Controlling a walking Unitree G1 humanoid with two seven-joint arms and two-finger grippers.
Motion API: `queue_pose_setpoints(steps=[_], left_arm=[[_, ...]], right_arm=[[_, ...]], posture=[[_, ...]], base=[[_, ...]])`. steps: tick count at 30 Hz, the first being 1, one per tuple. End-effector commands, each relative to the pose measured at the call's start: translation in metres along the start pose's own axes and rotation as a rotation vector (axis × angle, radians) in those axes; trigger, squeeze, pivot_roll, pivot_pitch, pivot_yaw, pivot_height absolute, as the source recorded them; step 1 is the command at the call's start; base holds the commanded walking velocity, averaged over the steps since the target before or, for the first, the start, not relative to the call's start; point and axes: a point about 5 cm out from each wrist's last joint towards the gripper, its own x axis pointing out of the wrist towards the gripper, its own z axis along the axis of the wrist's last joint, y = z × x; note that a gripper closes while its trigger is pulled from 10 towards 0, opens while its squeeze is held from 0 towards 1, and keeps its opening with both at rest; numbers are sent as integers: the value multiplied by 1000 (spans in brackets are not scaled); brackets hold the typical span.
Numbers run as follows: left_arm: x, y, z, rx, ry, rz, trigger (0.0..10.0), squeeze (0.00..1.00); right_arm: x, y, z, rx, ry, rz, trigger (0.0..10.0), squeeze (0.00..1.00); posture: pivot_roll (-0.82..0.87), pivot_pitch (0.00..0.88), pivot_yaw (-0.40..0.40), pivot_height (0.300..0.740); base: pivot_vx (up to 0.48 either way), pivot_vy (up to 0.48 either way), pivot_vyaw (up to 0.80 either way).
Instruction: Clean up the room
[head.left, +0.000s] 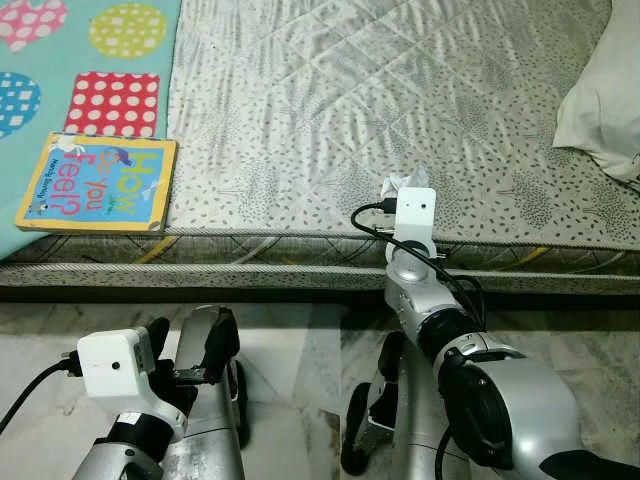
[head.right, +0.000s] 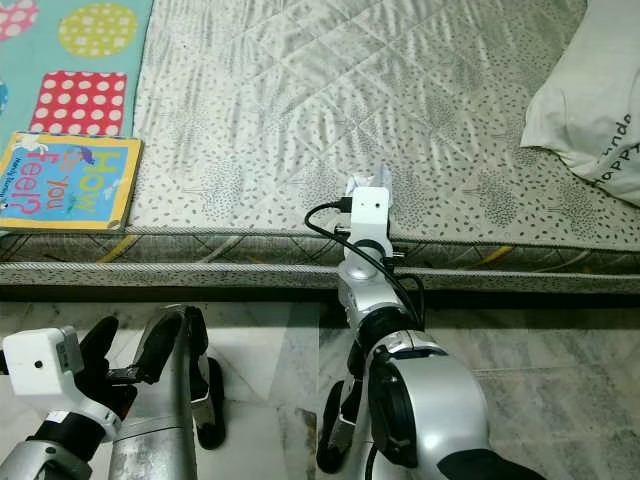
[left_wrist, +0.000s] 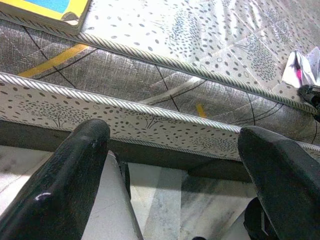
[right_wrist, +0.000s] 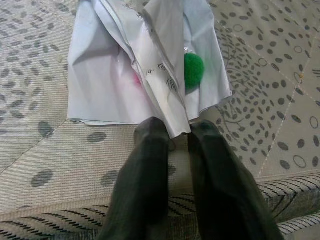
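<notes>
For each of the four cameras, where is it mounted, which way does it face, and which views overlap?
Left eye, right eye: head, looking down at the mattress edge, book, both arms.
Left wrist: high above the floor, facing the mattress side, between its fingers, spread apart.
Right wrist: above the mattress, along the right gripper, whose fingertips pinch the folded paper.
Shared: the paper and book corner also appear in the left wrist view.

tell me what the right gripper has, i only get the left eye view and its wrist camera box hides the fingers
Observer: The right gripper is pinching the near edge of a crumpled white paper lying on the mattress.
Operator: anything on the paper
Observer: Handwriting, a green blob and a pink smudge.
Operator: left gripper doing anything
Observer: The left gripper is open, high over the floor, facing the mattress side.
</notes>
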Motion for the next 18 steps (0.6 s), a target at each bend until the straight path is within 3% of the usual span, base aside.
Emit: queue_pose_setpoints(steps=[1, 12, 18], left_arm=[[-3, 4, -6, -1, 36, 18, 10000, 0], [4, 5, -5, 5, 27, 11, 10000, 0], [14, 3, -6, -1, 10, -8, 10000, 0]], right_arm=[[-1, -5, -13, 0, 47, -14, 0, 0], [2, -8, -6, 15, 16, -21, 0, 0], [7, -18, 3, 41, -19, -36, 0, 0]], posture=[[305, 386, -102, 541], [295, 370, -98, 541], [260, 343, -94, 541]], base=[[0, 0, 0], [0, 0, 0], [0, 0, 0]])
